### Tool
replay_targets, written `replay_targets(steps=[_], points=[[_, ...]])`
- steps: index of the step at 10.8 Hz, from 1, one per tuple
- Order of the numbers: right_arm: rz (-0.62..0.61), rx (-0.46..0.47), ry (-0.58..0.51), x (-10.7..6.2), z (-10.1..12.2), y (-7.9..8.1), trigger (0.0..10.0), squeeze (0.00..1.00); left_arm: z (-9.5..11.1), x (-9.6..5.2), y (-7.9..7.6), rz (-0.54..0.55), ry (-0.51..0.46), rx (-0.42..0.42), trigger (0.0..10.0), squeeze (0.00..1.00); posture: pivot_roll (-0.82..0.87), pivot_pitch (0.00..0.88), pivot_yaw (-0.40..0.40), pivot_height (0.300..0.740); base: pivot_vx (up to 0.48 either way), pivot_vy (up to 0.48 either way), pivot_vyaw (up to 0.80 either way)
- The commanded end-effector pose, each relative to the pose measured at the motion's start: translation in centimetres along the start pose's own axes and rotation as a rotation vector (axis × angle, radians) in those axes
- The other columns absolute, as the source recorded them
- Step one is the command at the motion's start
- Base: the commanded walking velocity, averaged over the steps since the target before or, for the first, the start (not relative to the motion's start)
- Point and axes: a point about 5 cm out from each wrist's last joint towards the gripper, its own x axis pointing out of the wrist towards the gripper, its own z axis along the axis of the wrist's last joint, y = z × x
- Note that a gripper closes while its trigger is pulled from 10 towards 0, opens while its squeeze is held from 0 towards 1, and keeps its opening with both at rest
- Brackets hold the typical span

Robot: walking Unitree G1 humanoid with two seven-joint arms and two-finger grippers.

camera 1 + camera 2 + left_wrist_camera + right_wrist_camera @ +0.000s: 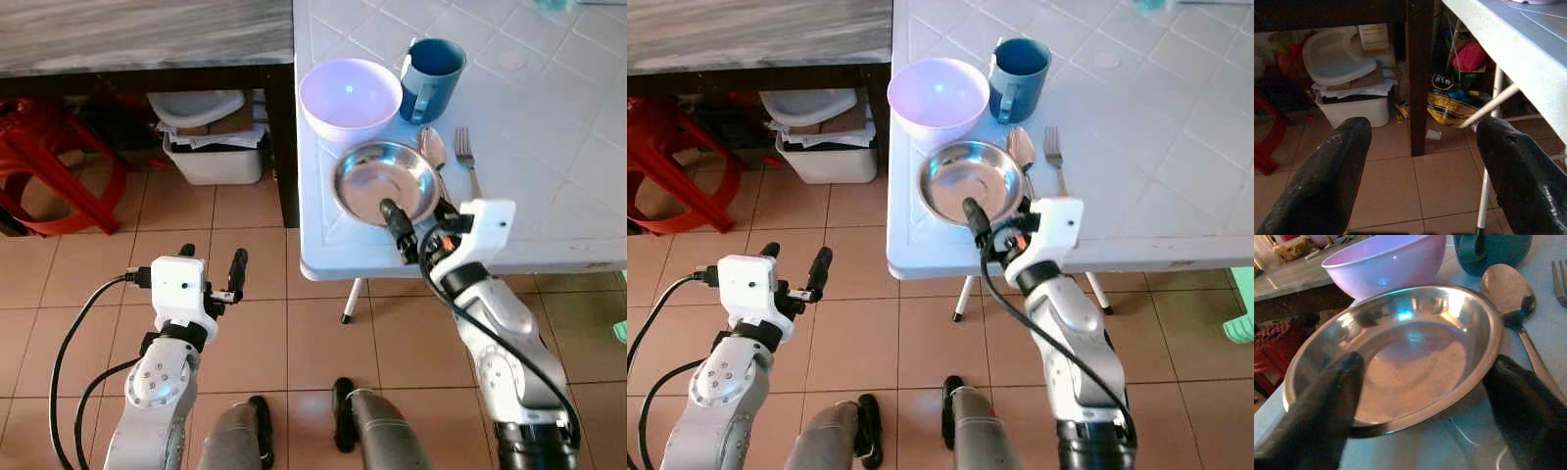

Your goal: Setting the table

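Resting near the front edge of the pale blue tiled plastic table [549, 196], at the centre of the head views, the shallow round stainless-steel plate [385, 181] looks light, stiff and slippery. It should not break, but the polished metal may slide out of a weak grip or skate on the smooth tabletop. The raised rim is the sensible place to hold, one finger over it and one under.

The right gripper [1425, 396] is at the plate's near rim with its fingers spread apart. In the right wrist view one black finger [1327, 396] lies over the rim into the dish and the other stands outside, on the table. It grasps nothing yet, as far as I can judge.

Just right of the plate lie a steel spoon [432, 147] and a steel fork [464, 149], the spoon's bowl almost touching the plate. Behind it stand a lilac plastic bowl [350, 95] and a dark blue mug [431, 75], close together.

The left gripper [211, 269] hangs at lower left over the terracotta floor tiles [245, 206], its fingers open and empty.

The plate's near rim is covered by the gripper in the head views, so real contact is hard to confirm. The table's far side is cut off by the frame. Under this table and the marble-topped one beside it, a white storage box [1354, 105] and bags are dim.
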Motion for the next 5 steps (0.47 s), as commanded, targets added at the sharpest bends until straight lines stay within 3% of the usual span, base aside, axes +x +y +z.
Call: replay_targets(steps=[1, 5], points=[[0.003, 0.037, 0.029, -0.13, -0.44, 0.13, 0.0, 0.00, 0.02, -0.32, 0.02, -0.006, 0.007, 0.006, 10.0, 0.00, 0.00, 0.273, 0.028, 0.740, 0.000, 0.000, 0.00], [-0.082, 0.183, 0.082, -0.32, -1.26, -0.55, 0.0, 0.00, 0.10, -0.36, -0.16, -0.021, 0.004, 0.007, 10.0, 0.00, 0.00, 0.271, 0.025, 0.740, 0.000, 0.000, 0.00]])
